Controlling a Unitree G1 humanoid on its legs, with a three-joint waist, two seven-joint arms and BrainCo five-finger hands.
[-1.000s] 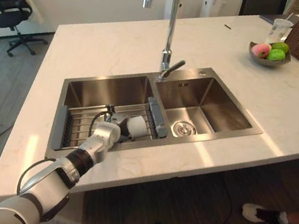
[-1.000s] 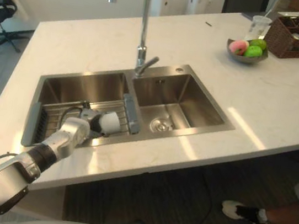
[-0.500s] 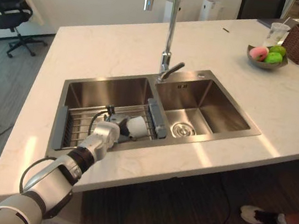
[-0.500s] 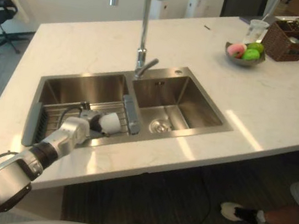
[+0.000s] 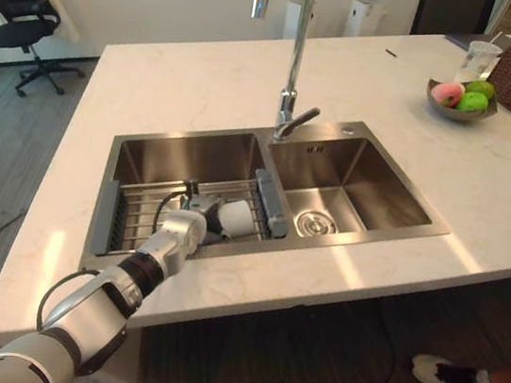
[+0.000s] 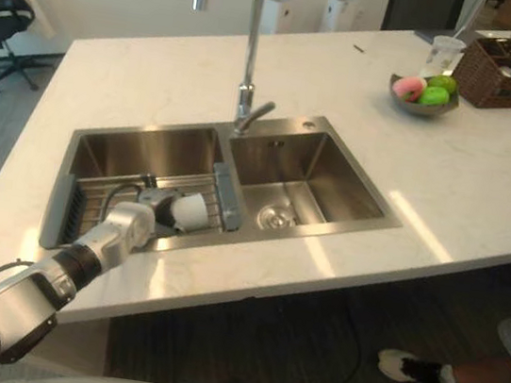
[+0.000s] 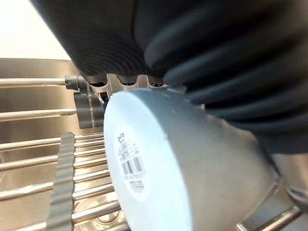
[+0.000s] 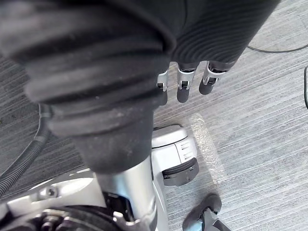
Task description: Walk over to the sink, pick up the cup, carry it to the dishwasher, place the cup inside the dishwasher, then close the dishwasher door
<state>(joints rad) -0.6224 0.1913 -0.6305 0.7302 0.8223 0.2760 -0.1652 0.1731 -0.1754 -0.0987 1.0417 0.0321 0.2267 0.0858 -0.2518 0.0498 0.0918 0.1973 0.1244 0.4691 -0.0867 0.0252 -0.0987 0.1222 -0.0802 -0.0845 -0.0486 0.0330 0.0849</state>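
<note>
The white cup (image 5: 236, 217) lies on its side on the wire rack (image 5: 133, 220) in the left basin of the sink (image 5: 183, 149), which is set in the pale table (image 5: 196, 74). The left hand (image 5: 185, 229) rests right against the cup from above; whether it clamps it I cannot tell. The cup's base carries a sticker (image 7: 131, 166) with a barcode, its small print unreadable. The right hand (image 8: 182, 89) hangs loosely apart above the grey floor (image 8: 260, 120)
</note>
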